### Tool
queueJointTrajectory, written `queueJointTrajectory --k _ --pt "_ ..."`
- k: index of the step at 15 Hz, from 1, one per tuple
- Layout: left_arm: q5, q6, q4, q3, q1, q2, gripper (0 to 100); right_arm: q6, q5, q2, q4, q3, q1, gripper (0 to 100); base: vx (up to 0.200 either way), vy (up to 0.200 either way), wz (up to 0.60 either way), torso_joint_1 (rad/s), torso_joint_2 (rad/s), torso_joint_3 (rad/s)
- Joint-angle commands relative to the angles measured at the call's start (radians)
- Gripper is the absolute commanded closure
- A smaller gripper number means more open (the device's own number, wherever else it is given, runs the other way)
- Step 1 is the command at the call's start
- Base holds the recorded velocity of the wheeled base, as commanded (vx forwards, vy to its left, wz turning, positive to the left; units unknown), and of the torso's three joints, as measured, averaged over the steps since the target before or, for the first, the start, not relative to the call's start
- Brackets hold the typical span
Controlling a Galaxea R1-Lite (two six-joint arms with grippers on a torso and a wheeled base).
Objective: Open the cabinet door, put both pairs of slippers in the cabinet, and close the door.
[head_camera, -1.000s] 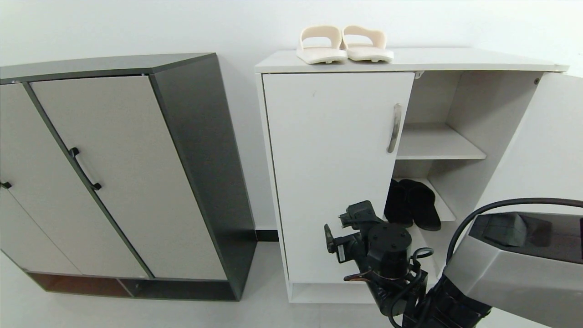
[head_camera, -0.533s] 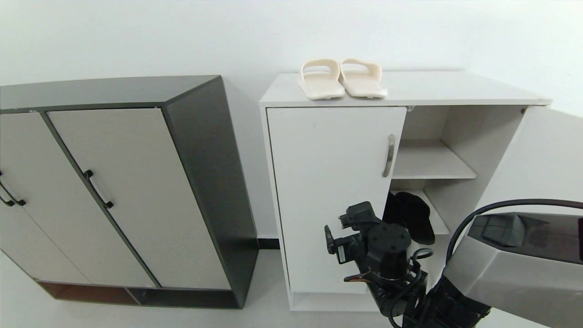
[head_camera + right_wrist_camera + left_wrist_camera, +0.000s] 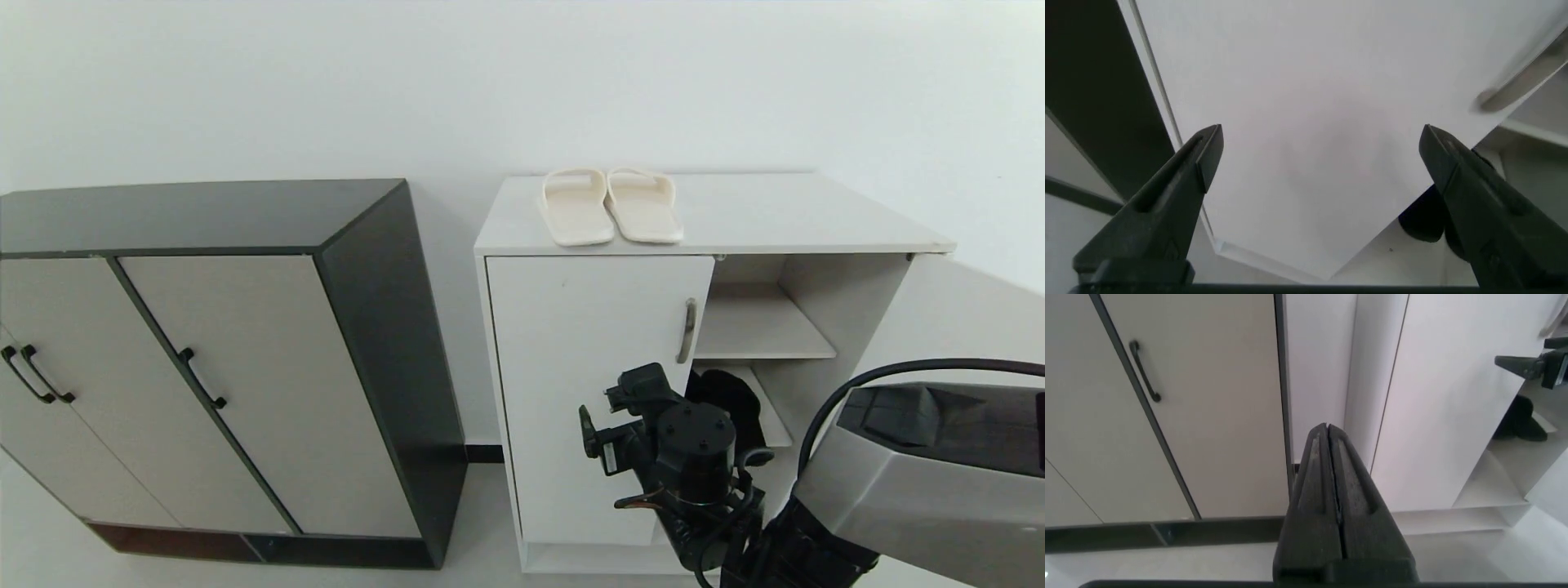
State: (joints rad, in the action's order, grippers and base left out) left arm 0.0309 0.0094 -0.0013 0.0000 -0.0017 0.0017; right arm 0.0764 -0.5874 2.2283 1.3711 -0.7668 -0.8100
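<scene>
A pair of beige slippers (image 3: 609,206) lies on top of the white cabinet (image 3: 784,214). Its left door (image 3: 588,384) is shut, with a metal handle (image 3: 687,331); its right door (image 3: 967,327) stands swung open. A pair of black slippers (image 3: 727,396) sits on the lower shelf inside, with a bare shelf (image 3: 755,331) above. My right gripper (image 3: 614,406) (image 3: 1323,163) is open in front of the shut left door, low down, holding nothing. My left gripper (image 3: 1327,431) is shut and empty, low, facing the gap between the two cabinets.
A dark cabinet (image 3: 359,327) with three pale doors and black handles (image 3: 201,378) stands left of the white one, a narrow gap between them. A white wall runs behind. Open floor lies in front.
The head camera has risen, so both cabinets sit lower in the picture and more wall shows. The slippers and doors have not visibly moved; the right gripper has risen too.
</scene>
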Motion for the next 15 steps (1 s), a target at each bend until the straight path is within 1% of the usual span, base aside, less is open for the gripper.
queueJointTrajectory --k 1,8,15 --pt "0.0 0.0 0.0 0.0 0.0 0.0 100 0.0 0.0 0.002 0.0 0.0 0.0 0 0.0 0.0 0.0 0.173 -0.49 -0.305" --pt "-0.002 0.0 0.0 0.0 0.0 0.0 100 0.0 0.0 0.007 0.0 0.0 0.0 0 0.0 0.0 0.0 0.204 -0.51 -0.313" --pt "0.0 0.0 0.0 0.0 0.0 0.0 100 -0.001 0.0 0.014 0.0 0.0 0.0 0 0.0 0.0 0.0 0.245 -0.56 -0.322"
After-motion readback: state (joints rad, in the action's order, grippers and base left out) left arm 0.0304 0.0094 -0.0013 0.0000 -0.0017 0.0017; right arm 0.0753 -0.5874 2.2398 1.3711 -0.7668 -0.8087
